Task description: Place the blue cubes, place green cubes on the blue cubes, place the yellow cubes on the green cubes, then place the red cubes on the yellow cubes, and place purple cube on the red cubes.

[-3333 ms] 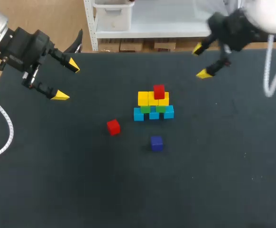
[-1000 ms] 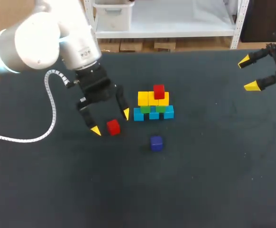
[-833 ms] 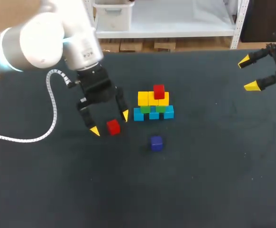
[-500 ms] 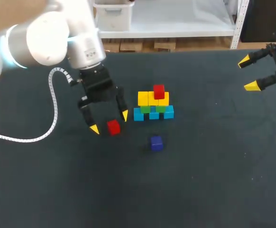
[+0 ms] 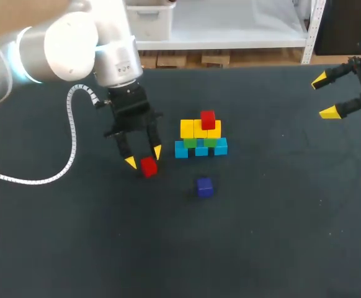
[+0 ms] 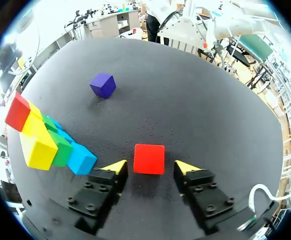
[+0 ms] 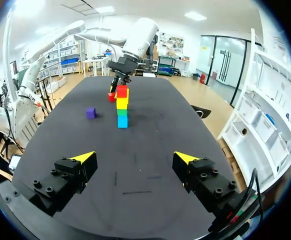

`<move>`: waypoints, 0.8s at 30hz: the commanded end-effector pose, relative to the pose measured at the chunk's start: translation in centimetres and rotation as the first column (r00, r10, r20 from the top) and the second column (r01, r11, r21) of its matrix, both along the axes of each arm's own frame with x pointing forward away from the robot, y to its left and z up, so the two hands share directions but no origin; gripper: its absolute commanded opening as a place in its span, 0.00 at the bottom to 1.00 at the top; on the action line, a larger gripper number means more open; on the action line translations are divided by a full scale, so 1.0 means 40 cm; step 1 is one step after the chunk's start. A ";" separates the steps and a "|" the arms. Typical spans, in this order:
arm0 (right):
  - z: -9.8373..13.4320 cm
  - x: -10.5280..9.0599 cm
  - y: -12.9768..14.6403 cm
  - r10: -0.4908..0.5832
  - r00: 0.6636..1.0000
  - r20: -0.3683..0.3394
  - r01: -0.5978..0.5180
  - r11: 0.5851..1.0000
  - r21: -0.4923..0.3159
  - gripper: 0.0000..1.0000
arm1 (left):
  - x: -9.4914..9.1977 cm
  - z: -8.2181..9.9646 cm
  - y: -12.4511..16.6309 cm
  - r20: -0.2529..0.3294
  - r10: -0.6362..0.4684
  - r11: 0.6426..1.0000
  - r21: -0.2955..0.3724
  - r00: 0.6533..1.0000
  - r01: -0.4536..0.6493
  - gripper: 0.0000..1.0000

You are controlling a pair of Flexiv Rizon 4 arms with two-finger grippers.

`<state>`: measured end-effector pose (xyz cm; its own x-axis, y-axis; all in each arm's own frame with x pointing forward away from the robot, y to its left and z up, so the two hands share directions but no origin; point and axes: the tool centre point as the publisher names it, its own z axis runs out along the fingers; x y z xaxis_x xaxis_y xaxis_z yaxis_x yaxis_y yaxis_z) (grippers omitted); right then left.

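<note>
A loose red cube (image 5: 148,167) (image 6: 149,159) lies on the dark table (image 5: 261,236), left of the stack. My left gripper (image 5: 144,157) (image 6: 150,166) is down over it, fingers on either side with a thin gap at each face, so it is open. The stack (image 5: 201,136) (image 7: 121,106) has blue cubes (image 5: 201,149) at the bottom, green cubes (image 5: 190,143) on them, yellow cubes (image 5: 200,128) above and one red cube (image 5: 208,118) on top. A purple cube (image 5: 205,187) (image 6: 103,85) lies in front of the stack. My right gripper (image 5: 325,96) (image 7: 135,157) hangs open and empty at the far right.
The left arm's white cable (image 5: 72,143) loops over the table's left side. The stack stands close to the right of the left gripper.
My left gripper has turned a good way and its fingers have drawn in around the loose red cube. The cube and the stack have not moved; the right arm has moved out to the far right.
</note>
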<state>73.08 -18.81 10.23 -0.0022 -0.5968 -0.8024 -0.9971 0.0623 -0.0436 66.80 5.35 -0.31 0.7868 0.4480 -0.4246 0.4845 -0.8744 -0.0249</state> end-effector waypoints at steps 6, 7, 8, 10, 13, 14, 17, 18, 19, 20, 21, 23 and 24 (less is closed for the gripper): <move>-0.001 0.001 0.000 0.001 1.000 0.001 -0.001 1.000 0.001 1.00 | -0.005 -0.002 -0.008 -0.014 0.001 1.000 0.001 1.000 -0.001 0.43; -0.001 0.001 0.000 0.001 1.000 0.001 -0.001 1.000 0.001 1.00 | -0.009 -0.002 -0.009 -0.014 0.003 1.000 0.000 1.000 -0.003 0.42; -0.001 0.001 0.000 0.001 1.000 0.001 -0.001 1.000 0.001 1.00 | -0.012 -0.002 -0.011 -0.015 0.007 1.000 0.001 1.000 -0.007 0.36; -0.001 0.001 0.000 0.001 1.000 0.001 -0.001 1.000 0.001 1.00 | -0.019 -0.003 -0.014 -0.019 0.033 0.999 -0.005 0.999 -0.033 0.16; -0.001 0.001 0.000 0.001 1.000 0.001 -0.001 1.000 0.001 1.00 | -0.028 0.007 -0.019 -0.016 0.066 0.998 -0.021 0.998 -0.066 0.00; -0.001 0.001 0.000 0.001 1.000 0.001 -0.001 1.000 0.001 1.00 | -0.030 0.012 -0.021 -0.015 0.078 0.997 -0.022 0.997 -0.078 0.00; -0.001 0.001 0.000 0.001 1.000 0.001 -0.001 1.000 0.001 1.00 | -0.038 0.045 -0.024 -0.010 0.148 0.988 -0.049 0.989 -0.149 0.00; -0.001 0.001 0.000 0.001 1.000 0.001 -0.001 1.000 0.001 1.00 | -0.042 0.067 -0.026 -0.008 0.187 0.981 -0.058 0.982 -0.187 0.00; -0.001 0.001 0.000 0.001 1.000 0.001 -0.001 1.000 0.001 1.00 | -0.045 0.079 -0.027 -0.005 0.206 0.976 -0.066 0.978 -0.206 0.00; -0.001 0.001 0.000 0.001 1.000 0.001 -0.001 1.000 0.001 1.00 | -0.049 0.106 -0.028 -0.005 0.257 0.963 -0.088 0.966 -0.256 0.00; -0.001 0.001 0.000 0.001 1.000 0.001 -0.001 1.000 0.001 1.00 | -0.052 0.120 -0.029 -0.005 0.279 0.956 -0.093 0.960 -0.278 0.00; -0.001 0.001 0.000 0.001 1.000 0.001 -0.001 1.000 0.001 1.00 | -0.060 0.167 -0.036 -0.005 0.363 0.926 -0.108 0.932 -0.361 0.00; -0.001 0.001 0.000 0.001 1.000 0.001 -0.001 1.000 0.001 1.00 | -0.064 0.187 -0.040 -0.004 0.391 0.914 -0.111 0.920 -0.389 0.00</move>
